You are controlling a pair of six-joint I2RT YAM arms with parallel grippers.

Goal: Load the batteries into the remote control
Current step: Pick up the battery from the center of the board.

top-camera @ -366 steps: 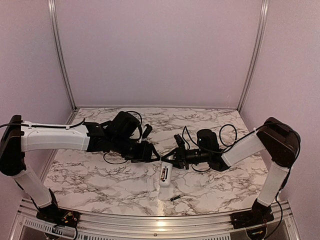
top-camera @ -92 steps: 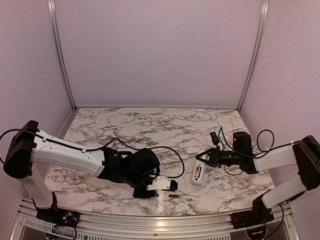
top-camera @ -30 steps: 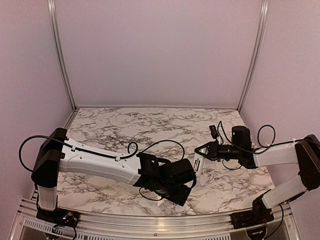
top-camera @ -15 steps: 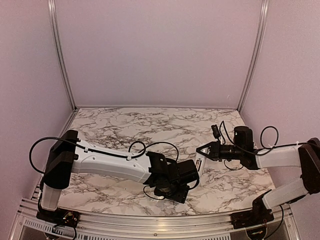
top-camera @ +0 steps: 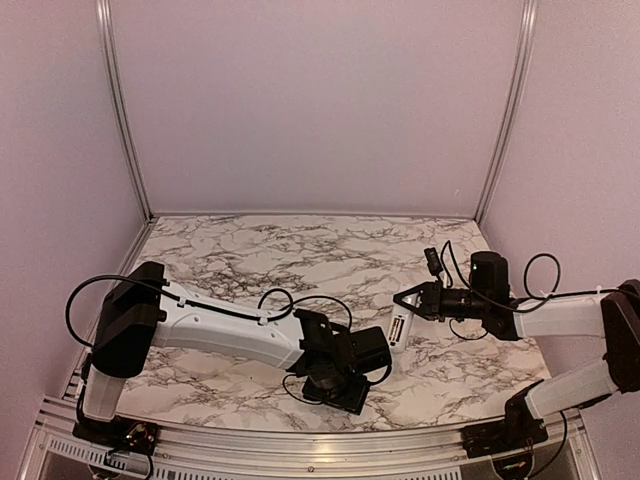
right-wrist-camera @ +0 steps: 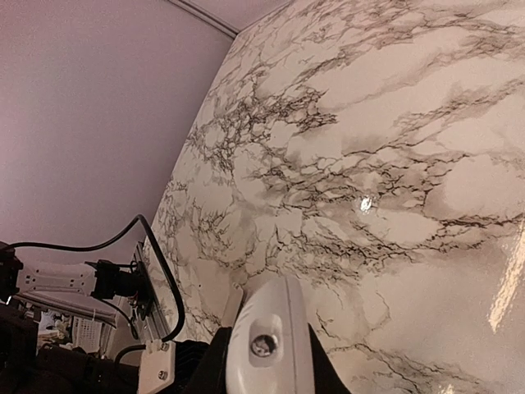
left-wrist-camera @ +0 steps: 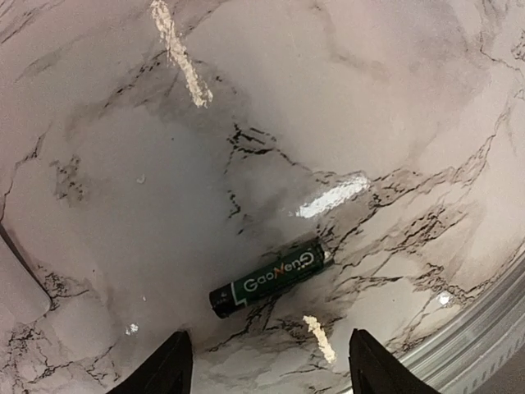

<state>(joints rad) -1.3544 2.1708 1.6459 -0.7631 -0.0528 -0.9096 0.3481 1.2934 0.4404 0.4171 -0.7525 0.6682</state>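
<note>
Beside the near rail (left-wrist-camera: 486, 318) of the worktop (left-wrist-camera: 98, 164), the left pincer (left-wrist-camera: 267, 371) hung released, its tips astride the dark battery (left-wrist-camera: 271, 280), which lay flat with bare marble around it. Farther right, the right pincer (top-camera: 408, 303) grasped the tilted remote control (top-camera: 396, 330), its buttons too small to make out.

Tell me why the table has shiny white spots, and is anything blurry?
Left wrist view: light glare makes white streaks on the table near the battery, which looks sharp. Right wrist view: glare at the right edge; the close remote looks slightly soft. Top view: evenly lit.
</note>
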